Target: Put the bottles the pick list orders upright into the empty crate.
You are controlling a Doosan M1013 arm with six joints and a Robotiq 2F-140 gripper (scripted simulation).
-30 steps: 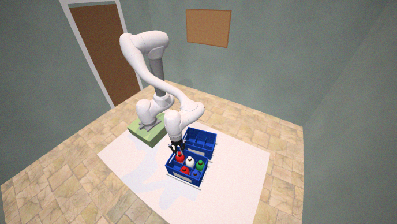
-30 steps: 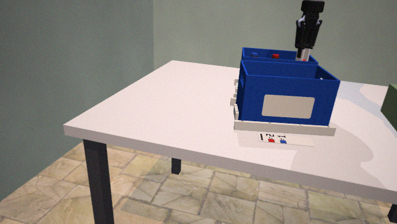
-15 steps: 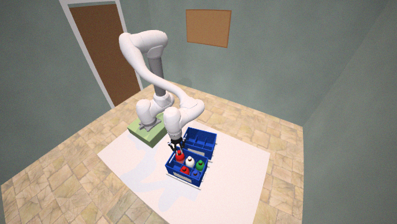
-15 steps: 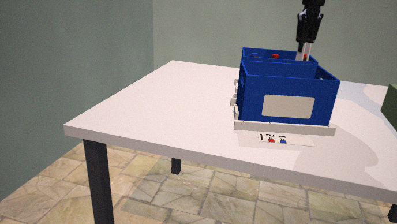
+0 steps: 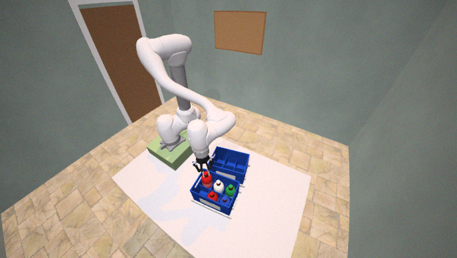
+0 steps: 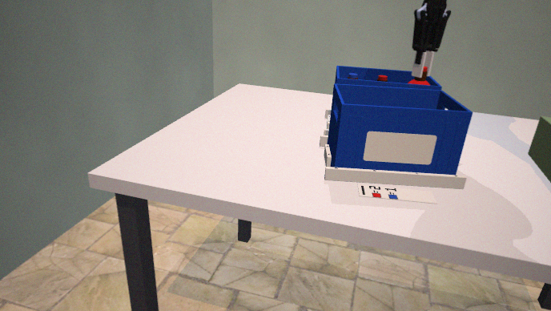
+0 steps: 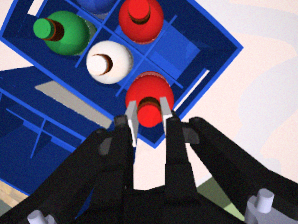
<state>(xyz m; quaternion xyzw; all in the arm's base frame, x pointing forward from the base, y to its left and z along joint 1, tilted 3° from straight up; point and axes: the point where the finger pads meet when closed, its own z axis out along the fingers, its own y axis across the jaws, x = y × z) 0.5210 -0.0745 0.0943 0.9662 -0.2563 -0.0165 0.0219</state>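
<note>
My gripper is shut on the neck of a red-labelled bottle and holds it partly raised above its cell in the bottle crate. In the exterior view the gripper holds the red top above the far crate's rim. The empty crate stands beside it. The pick list lies in front of the empty crate, with a red and a blue mark.
The arm's green base block stands at the table's edge near the crates. Each crate sits in a low white frame. The table edge runs along the front.
</note>
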